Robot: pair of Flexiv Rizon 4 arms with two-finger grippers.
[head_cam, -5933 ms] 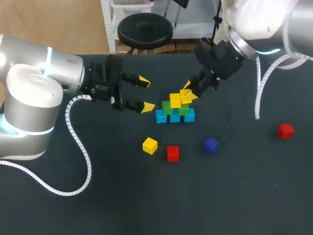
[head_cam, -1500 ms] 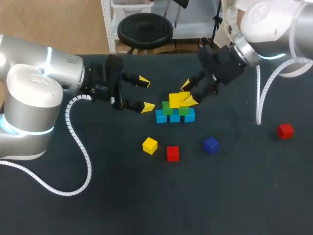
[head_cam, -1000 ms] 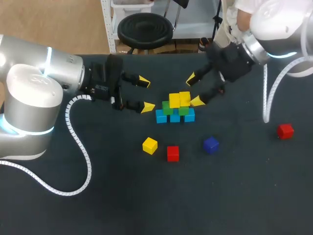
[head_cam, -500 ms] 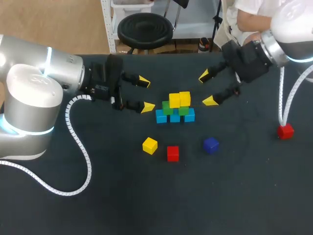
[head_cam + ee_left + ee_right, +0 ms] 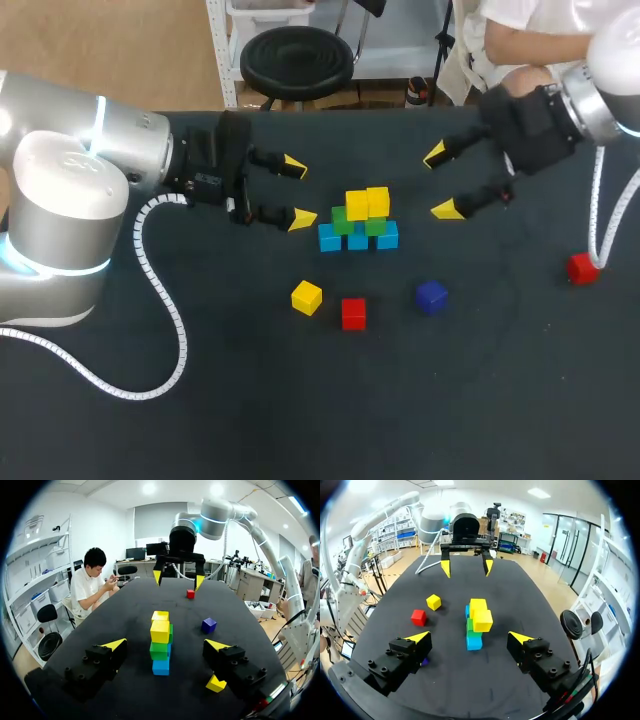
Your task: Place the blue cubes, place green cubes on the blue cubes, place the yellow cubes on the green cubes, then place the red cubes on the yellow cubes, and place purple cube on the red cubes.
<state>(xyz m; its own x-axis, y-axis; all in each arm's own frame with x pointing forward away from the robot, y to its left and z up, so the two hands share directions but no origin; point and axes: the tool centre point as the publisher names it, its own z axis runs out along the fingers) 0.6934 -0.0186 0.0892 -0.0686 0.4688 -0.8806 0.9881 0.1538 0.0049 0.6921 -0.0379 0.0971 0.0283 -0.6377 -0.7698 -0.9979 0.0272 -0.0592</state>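
Head view, positions by clock face around the stack (image 5: pixel 358 222), which stands near the middle of the surface (image 5: pixel 250 400).

Stack: three blue cubes (image 5: pixel 358 240) form the bottom row, side by side with small gaps between them. Two green cubes (image 5: pixel 343 222) sit on them, and two yellow cubes (image 5: pixel 357 206) sit on the green. The yellow cube towards 3 o'clock is set slightly further back than its neighbour. Nothing red or purple is on the stack.

Left jaws: on the left arm (image 5: pixel 80 190), at 9 o'clock of the stack, just beside it and not touching. Spread wide, one yellow fingertip (image 5: pixel 295 166) well apart from the other. They hold nothing. In the left wrist view the stack stands ahead, in line with the gap.

Right jaws: on the right arm (image 5: pixel 605 100), at about 2 to 3 o'clock, clear of the stack. Spread wide, empty, touching nothing.

Loose items on the surface:
- loose yellow cube (image 5: pixel 307 297) at 7 o'clock
- red cube (image 5: pixel 353 313) at 6 o'clock, near the loose yellow cube
- purple cube (image 5: pixel 431 296) between 4 and 5 o'clock
- second red cube (image 5: pixel 583 267) at roughly 3 o'clock, well apart, out beyond the right jaws
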